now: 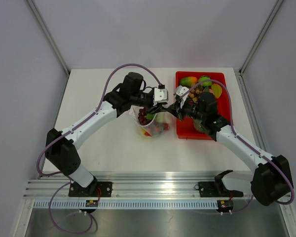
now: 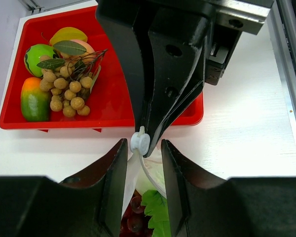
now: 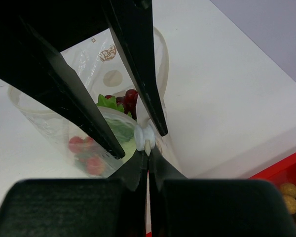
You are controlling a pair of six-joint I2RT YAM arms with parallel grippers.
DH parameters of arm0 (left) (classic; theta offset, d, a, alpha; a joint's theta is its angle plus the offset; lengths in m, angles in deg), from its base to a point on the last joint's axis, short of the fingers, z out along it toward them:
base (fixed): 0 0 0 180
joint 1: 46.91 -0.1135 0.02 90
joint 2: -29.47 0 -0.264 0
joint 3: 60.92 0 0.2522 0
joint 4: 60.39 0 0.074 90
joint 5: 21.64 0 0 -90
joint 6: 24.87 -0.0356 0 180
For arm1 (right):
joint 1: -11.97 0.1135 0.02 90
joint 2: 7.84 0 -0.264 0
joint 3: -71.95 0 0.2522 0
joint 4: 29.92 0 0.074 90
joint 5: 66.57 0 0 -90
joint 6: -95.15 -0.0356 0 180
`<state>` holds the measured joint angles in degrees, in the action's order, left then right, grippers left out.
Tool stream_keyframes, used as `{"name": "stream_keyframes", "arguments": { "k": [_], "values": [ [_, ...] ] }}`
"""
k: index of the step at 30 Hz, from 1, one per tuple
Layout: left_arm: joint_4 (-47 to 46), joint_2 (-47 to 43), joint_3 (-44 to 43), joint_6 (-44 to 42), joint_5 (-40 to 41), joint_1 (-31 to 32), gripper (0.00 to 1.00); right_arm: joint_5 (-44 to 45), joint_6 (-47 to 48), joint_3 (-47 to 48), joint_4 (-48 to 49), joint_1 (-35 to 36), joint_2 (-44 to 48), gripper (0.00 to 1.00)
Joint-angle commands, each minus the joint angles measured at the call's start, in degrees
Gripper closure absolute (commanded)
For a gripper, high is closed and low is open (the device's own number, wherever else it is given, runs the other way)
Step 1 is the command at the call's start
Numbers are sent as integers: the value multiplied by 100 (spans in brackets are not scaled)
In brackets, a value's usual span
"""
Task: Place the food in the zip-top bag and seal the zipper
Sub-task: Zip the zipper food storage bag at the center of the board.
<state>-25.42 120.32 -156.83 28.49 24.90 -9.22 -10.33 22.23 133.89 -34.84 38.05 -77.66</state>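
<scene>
The zip-top bag lies mid-table with its mouth open, holding dark red grapes, a green leaf and small red berries. A white slider sits on the zipper at one end of the mouth. My right gripper is shut on the bag's edge just behind that slider. My left gripper straddles the bag's mouth with the jaws apart, one zipper lip running to each inner face and the slider just past the fingertips. Its fingers cross the right wrist view.
A red tray stands right of the bag, its near wall close behind the grippers. In it lie a bunch of tan longans, a mango and a green-red fruit. Grey walls enclose the white table.
</scene>
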Motion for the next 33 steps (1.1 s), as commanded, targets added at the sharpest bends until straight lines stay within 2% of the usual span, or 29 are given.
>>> {"name": "stream_keyframes", "arguments": {
  "k": [1, 9, 10, 13, 21, 24, 29, 33],
  "values": [
    [-47, 38, -214, -1, -400, 19, 64, -87, 102, 200, 320, -60, 21, 100],
    [225, 170, -267, 17, -523, 19, 85, 141, 217, 226, 285, -60, 4, 100],
    [243, 179, -275, 17, -532, 19, 91, 185, 243, 235, 276, -60, 12, 100],
    [278, 188, -293, 52, -514, 28, 97, 273, 252, 244, 311, -60, 21, 100],
    [427, 223, -345, 219, -523, 36, 100, 352, 305, 332, 294, -60, -23, 100],
    [507, 258, -389, 254, -496, 45, 100, 317, 366, 428, 171, -60, -40, 93],
    [516, 240, -381, 263, -470, 45, 100, 335, 463, 525, 56, -60, -32, 92],
    [524, 249, -390, 272, -462, 54, 100, 422, 498, 508, 91, -51, 38, 100]
  ]
}}
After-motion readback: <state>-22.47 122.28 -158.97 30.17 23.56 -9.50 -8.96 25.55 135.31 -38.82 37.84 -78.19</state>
